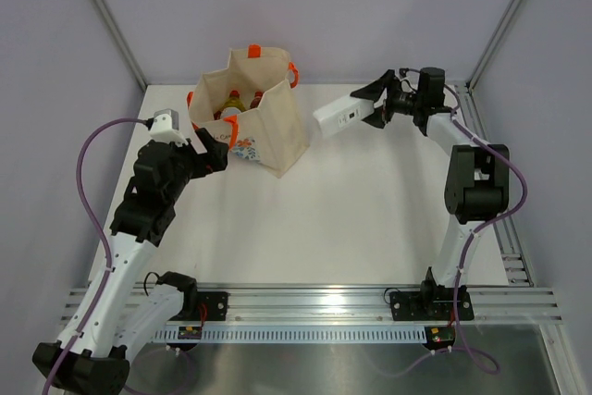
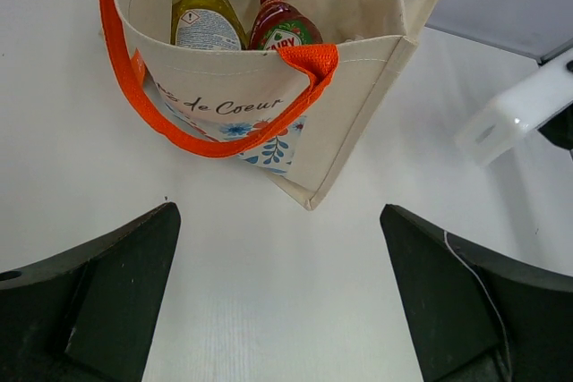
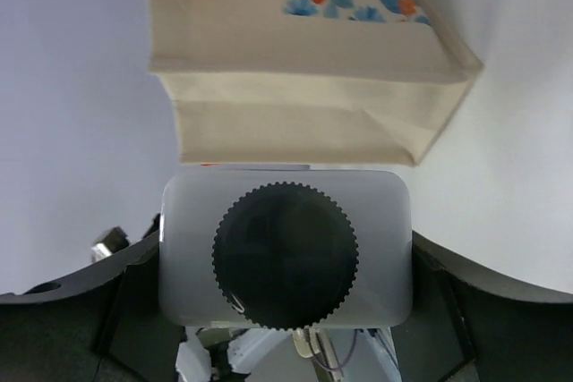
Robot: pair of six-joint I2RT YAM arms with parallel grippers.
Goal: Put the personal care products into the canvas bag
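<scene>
The cream canvas bag with orange handles stands at the back left, open at the top. A yellow bottle and a red bottle stand inside it. My right gripper is shut on a flat white rectangular bottle with a black ribbed cap, holding it in the air to the right of the bag, its far end pointing at the bag. It also shows in the left wrist view. My left gripper is open and empty, just in front of the bag's left corner.
The bag's side with a floral print fills the upper part of the right wrist view. Metal frame posts rise at the table's back corners. A rail runs along the near edge.
</scene>
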